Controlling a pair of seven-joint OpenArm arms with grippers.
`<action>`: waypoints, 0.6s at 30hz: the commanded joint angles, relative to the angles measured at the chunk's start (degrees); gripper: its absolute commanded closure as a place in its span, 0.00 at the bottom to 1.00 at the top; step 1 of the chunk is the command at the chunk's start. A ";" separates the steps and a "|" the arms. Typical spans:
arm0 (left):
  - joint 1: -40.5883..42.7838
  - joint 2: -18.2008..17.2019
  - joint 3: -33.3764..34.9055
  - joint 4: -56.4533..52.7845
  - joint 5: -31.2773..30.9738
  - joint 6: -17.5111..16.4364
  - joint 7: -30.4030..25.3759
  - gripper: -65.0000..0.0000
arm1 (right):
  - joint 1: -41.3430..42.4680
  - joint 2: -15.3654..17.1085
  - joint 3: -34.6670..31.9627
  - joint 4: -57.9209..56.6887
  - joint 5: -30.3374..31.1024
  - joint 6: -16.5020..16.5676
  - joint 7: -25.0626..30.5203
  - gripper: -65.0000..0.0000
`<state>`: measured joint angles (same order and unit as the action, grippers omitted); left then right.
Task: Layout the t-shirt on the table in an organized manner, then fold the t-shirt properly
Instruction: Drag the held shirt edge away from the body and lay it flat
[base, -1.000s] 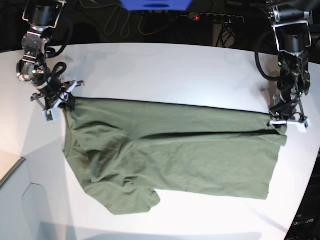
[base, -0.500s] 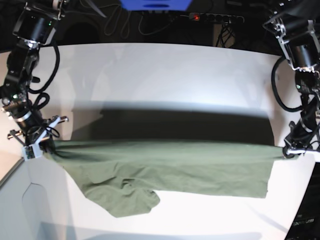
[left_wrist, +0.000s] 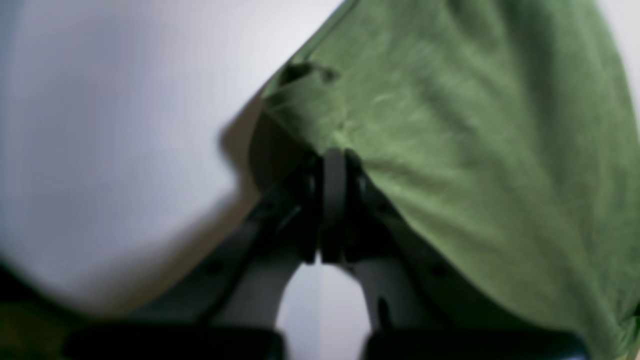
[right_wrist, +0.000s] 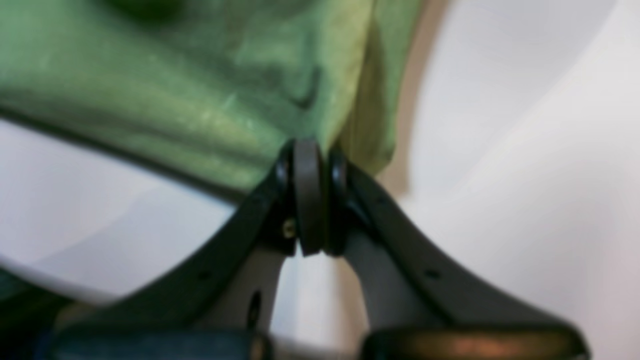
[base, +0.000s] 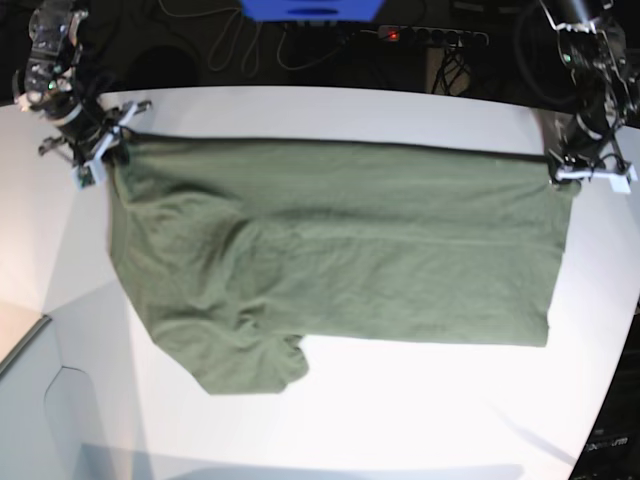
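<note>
White tabletop (base: 330, 110) w/ a curved far edge fills most of the room view; dark clutter behind it. Near edge of the tabletop is bare & brightly lit.

Going back from there: the t-shirt (base: 340, 250), olive green, is spread wide across the middle. Its nearest part is a sleeve flopped toward the front on the view's left, crumpled & folded over itself. The lower edge on the view's right runs fairly straight. Fabric has soft wrinkles, mostly on the view's left half.

Farther back, the shirt's top edge is pulled into a taut straight line betw. the two arms. Right gripper (base: 100, 155), at the view's left, has its fingers clamped on that corner of the cloth; the wrist cam shows the pads pressed together w/ green fabric pinched betw. them. Left gripper (base: 572, 170), at the view's right, fingers likewise closed tight on the opposite corner.

Beyond, a power strip (base: 430, 36) w/ a red light, cables (base: 230, 45), & a blue object (base: 312, 9) at the top edge.
</note>
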<state>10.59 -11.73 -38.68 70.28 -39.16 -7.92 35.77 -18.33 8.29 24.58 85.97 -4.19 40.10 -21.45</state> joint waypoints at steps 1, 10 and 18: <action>0.62 -0.89 -0.31 1.68 -0.36 -0.12 -0.82 1.00 | -0.27 0.63 0.26 1.19 1.06 -0.10 2.42 1.00; 10.20 1.13 -0.49 13.54 -0.36 -0.12 -0.82 1.00 | -3.96 0.19 0.34 1.01 0.80 -0.10 6.73 1.00; 10.73 1.04 -0.49 13.98 -0.36 -0.12 -0.82 1.00 | -5.10 0.19 0.17 1.01 0.89 -0.10 6.73 1.00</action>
<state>21.23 -9.85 -38.87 83.37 -39.00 -7.60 35.77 -23.51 7.88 24.53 86.00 -4.10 40.07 -15.84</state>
